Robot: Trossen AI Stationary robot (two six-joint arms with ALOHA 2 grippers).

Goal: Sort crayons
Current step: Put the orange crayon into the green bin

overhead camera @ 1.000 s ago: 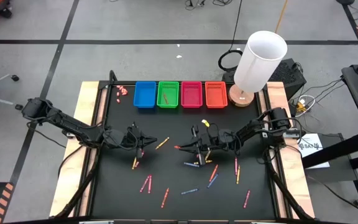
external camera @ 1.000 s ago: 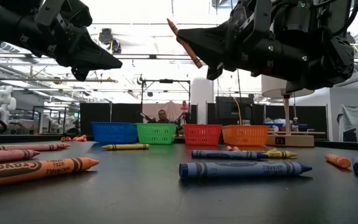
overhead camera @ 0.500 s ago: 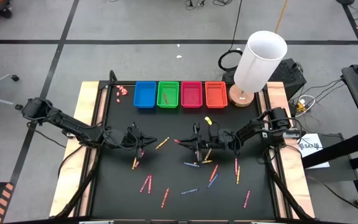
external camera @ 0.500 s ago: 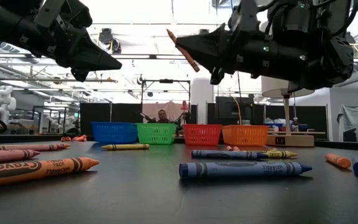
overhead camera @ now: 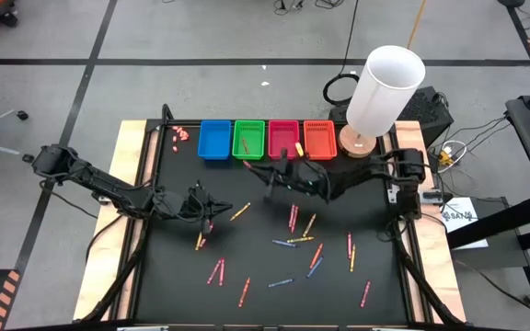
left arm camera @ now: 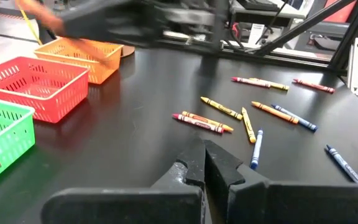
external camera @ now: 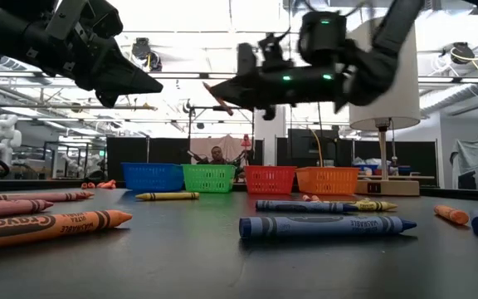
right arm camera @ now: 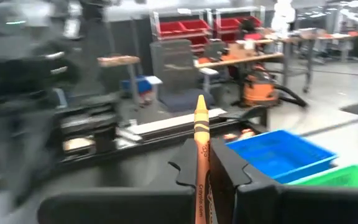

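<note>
My right arm stretches low across the mat, right gripper (overhead camera: pixel 251 166) pinching an orange crayon (right arm camera: pixel 201 163) just before the green basket (overhead camera: pixel 248 140). My left gripper (overhead camera: pixel 212 214) hovers closed and empty over the mat's left side. Other crayons (overhead camera: pixel 313 257) lie scattered; motion blurs my right arm.

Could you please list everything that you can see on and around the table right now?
baskets: four; blue, green, pink, orange; row at the mat's far edge
loose crayons: about sixteen; mixed colours; scattered on the black mat
binned crayon: one; reddish; in the green basket
held crayon: one; orange; in the right end effector
pink bits: small cluster; far left corner
lamp: one; white shade; far right corner
person: one; background
left end effector: shut, empty; over mid-left mat
right end effector: shut; before the green basket
</note>
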